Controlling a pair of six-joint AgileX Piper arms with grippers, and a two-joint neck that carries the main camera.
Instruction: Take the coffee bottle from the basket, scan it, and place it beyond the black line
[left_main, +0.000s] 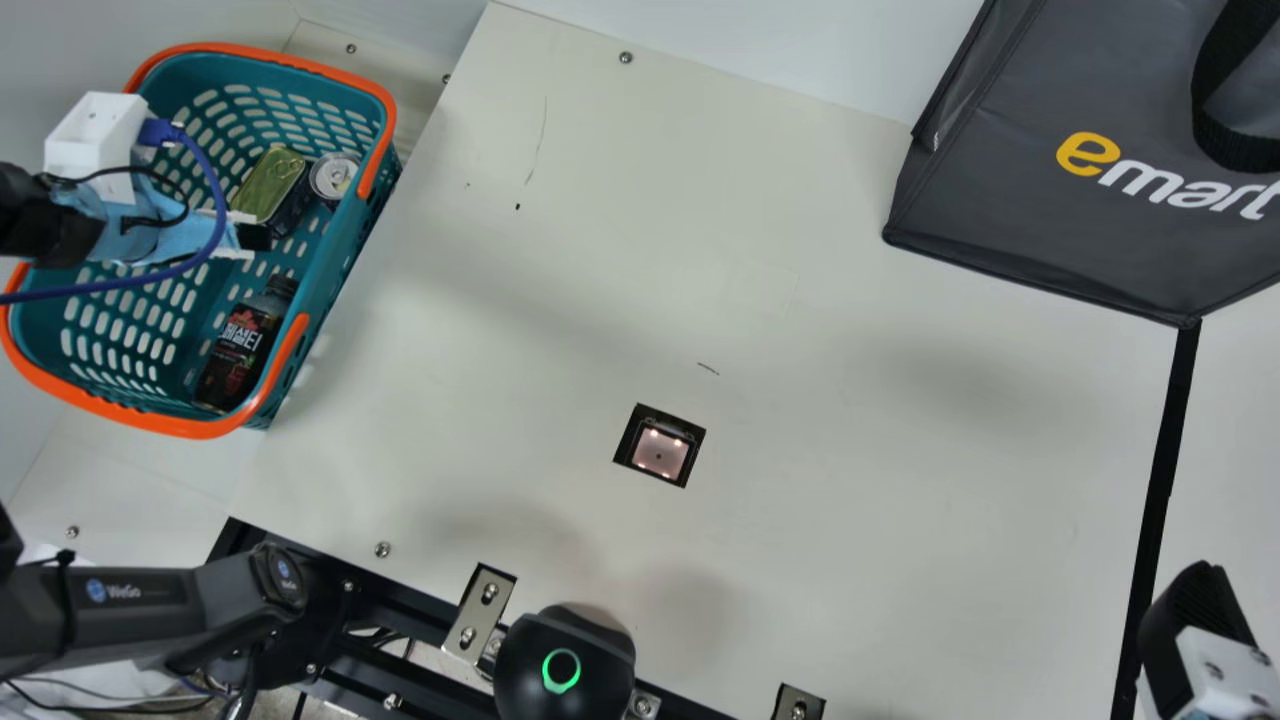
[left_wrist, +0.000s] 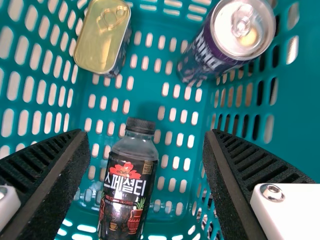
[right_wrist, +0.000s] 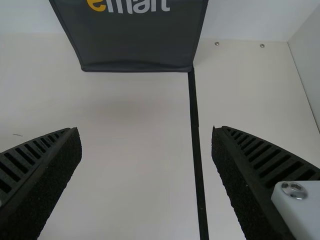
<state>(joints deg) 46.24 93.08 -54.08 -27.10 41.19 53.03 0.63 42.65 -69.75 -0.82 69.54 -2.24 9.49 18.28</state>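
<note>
Over the basket (left_main: 345, 290) hangs my left gripper (left_main: 250, 240). In its wrist view the left gripper (left_wrist: 145, 160) is open, with the coffee bottle (left_wrist: 127, 187) lying below and between its fingers, not gripped. The dark-labelled coffee bottle (left_main: 245, 345) lies in the basket's near part, cap toward the cans. My right gripper (left_main: 1200, 640) is at the right edge beside the black line (left_main: 1160, 480); in its wrist view the right gripper (right_wrist: 147, 165) is open and empty over the table and black line (right_wrist: 195, 130). The scanner window (left_main: 660, 452) is set in the table.
A flat gold-lidded can (left_wrist: 102, 37) and a round can (left_wrist: 227, 40) share the basket with the bottle. A dark grey bag (left_main: 1060, 220) stands at the table's back right. A black device with a green ring (left_main: 565, 665) sits at the front edge.
</note>
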